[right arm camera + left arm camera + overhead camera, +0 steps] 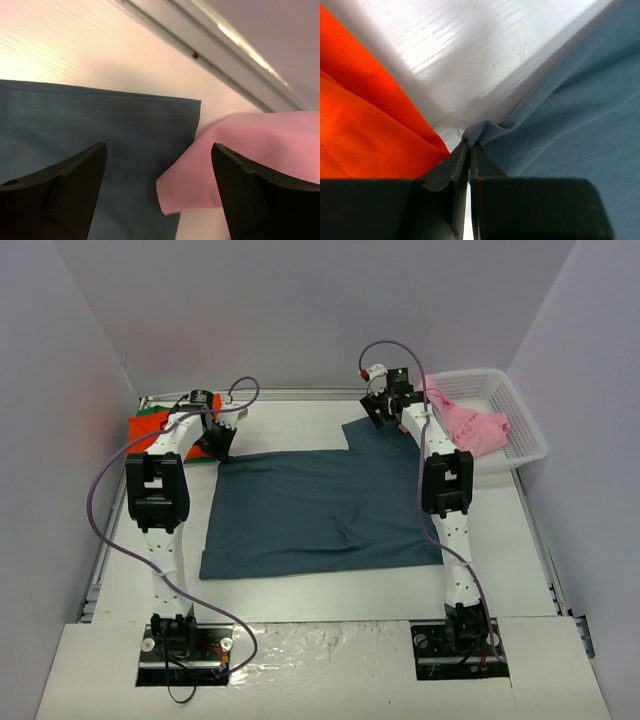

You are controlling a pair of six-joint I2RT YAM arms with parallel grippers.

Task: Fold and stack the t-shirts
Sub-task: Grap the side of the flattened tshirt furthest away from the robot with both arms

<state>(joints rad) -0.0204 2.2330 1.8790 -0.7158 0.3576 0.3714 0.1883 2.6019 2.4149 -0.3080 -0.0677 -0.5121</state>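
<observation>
You are partway through, by my reading. At the far left of the tabletop (300, 595) the orange-red shirt (148, 432) lies in a compact bundle with a strip of the green shirt (150, 412) showing at its far edge. These two look folded and stacked, though you cannot judge how neatly from here.

The dark slate-blue shirt (320, 510) is the one in hand. It lies spread flat in the middle of the tabletop, one sleeve reaching toward the far right, and its near side, with the near sleeve, is already folded in over the body.

Your left pincer (469, 147) is pressed together on the far-left corner of that shirt, a small pucker of blue cloth caught between its tips, right beside the orange-red cloth. Your right pincer (159, 150) is spread wide and holds nothing; it hovers over the hem of the far-right sleeve, where the edge of the pink shirt (470, 425) lies just beside the blue.

The pink shirt is unfolded, draped out of the white basket (528, 430). So two shirts look done; one needs folding and stacking, and the pink one has yet to be laid out.
</observation>
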